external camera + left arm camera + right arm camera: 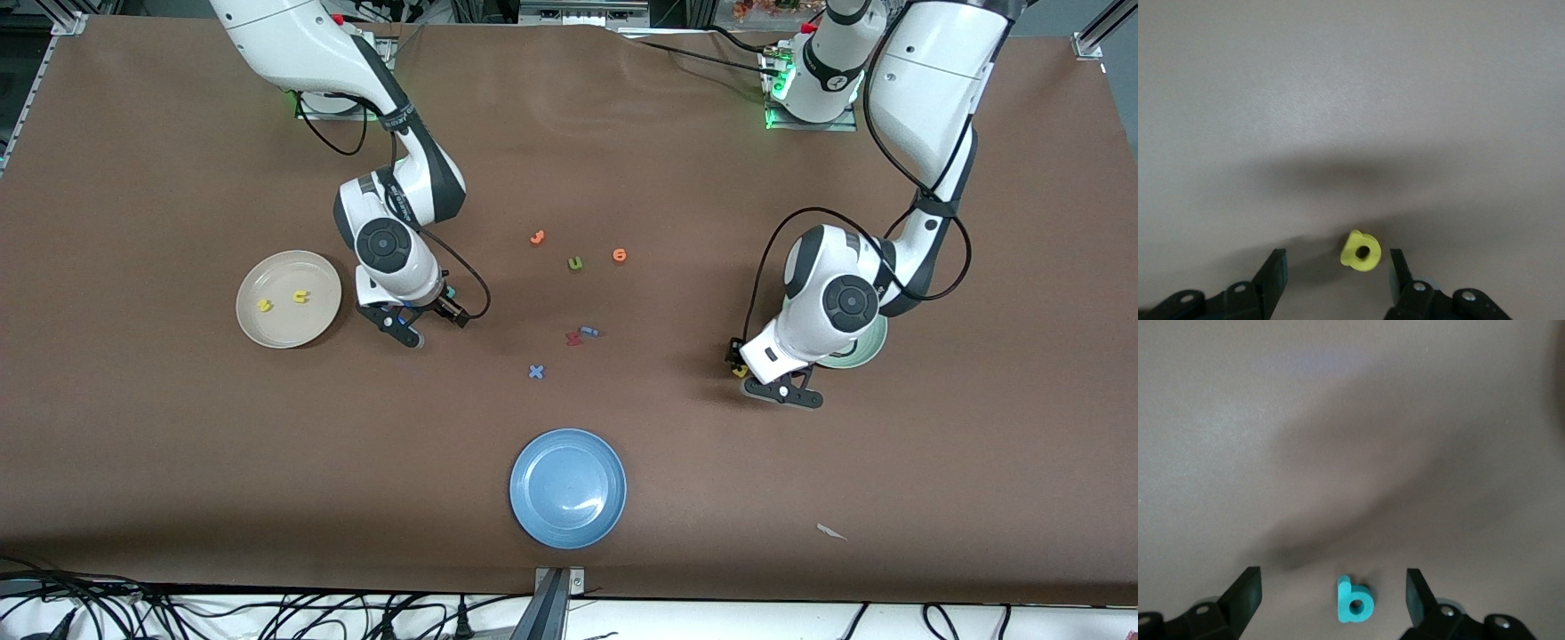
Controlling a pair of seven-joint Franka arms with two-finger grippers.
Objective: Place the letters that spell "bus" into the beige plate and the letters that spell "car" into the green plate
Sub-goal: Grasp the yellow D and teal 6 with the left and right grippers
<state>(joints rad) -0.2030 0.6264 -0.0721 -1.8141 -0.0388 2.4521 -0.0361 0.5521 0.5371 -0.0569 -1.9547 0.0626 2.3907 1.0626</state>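
The beige plate [252, 316] lies toward the right arm's end of the table and holds two small yellow letters [301, 296] [265, 305]. Beside it my right gripper [1333, 585] is low over the table and open, its fingers on either side of the teal "b" [1353, 601] without touching it. The green plate [867, 351] at the left arm's end is mostly hidden by the left arm. Beside that plate my left gripper [1336, 263] is open around the yellow "a" [1361, 251] [740, 371], which lies on the table closer to one finger.
Loose letters lie mid-table: an orange one [537, 236], a green "u" [575, 262], another orange one [620, 255], a red one [573, 338] touching a bluish one [589, 332], and a blue "x" [536, 372]. A blue plate [567, 487] sits nearest the front camera.
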